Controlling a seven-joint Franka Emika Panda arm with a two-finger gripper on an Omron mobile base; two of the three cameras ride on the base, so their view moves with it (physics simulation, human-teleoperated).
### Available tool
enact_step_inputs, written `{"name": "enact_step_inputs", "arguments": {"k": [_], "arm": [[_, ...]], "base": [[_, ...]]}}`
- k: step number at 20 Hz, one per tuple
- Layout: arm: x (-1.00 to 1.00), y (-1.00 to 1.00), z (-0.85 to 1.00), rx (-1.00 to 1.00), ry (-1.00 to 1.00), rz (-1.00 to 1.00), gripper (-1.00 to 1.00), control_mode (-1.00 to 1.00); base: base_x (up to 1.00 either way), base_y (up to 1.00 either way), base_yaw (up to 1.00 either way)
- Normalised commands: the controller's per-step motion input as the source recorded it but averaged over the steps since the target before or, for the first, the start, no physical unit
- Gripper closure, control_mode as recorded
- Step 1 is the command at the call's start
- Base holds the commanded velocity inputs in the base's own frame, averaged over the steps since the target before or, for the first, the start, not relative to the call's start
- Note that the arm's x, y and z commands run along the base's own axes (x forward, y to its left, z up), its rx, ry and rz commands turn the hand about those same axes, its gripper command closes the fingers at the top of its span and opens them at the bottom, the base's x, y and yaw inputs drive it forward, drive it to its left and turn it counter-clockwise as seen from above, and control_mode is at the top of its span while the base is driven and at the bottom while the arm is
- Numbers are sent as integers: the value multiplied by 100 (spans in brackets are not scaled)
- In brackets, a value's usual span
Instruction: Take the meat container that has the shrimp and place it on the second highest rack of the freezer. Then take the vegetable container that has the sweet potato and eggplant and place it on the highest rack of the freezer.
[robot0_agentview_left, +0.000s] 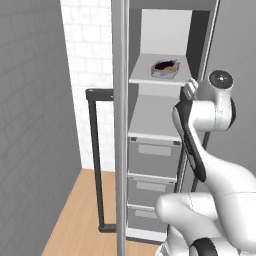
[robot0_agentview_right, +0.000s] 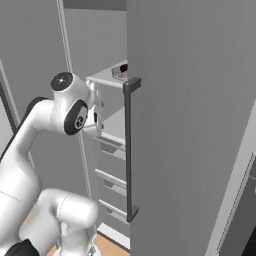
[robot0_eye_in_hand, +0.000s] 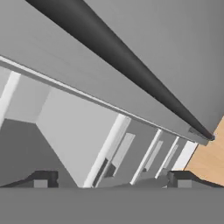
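Vegetable container (robot0_agentview_left: 164, 69): eggplant (robot0_agentview_left: 165, 65) visible inside, resting on highest rack (robot0_agentview_left: 145, 76) of freezer (robot0_agentview_left: 150, 150), near front edge. Pincer (robot0_agentview_left: 188, 89): spread, empty, just beside rack edge. Risk: arm clipping rack or door handle (robot0_agentview_right: 131, 150), nudging container off.

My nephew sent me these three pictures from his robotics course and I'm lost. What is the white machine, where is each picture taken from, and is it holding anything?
It is a white robot arm with dark joints in a rendered kitchen, facing a tall grey freezer cabinet with its door open. Two pictures come from cameras behind the arm, left and right; the third looks along its end effector, which is open and holds nothing. On the upper light-grey shelf sits a shallow grey container with a dark purple eggplant.
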Motion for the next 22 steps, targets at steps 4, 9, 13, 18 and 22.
{"name": "enact_step_inputs", "arguments": {"k": [4,9,13,18,22], "arm": [[-100,1,-99,-28,16,13,-100,-100],[-82,-42,-27,-1,3,-2,-100,-100],[-16,-25,-7,0,6,-2,-100,100],[0,0,0,0,0,0,-100,100],[0,0,0,0,0,0,-100,100]], "base": [[0,0,0],[0,0,0],[-24,-75,-15],[-19,-100,-5],[-1,-100,0]]}}
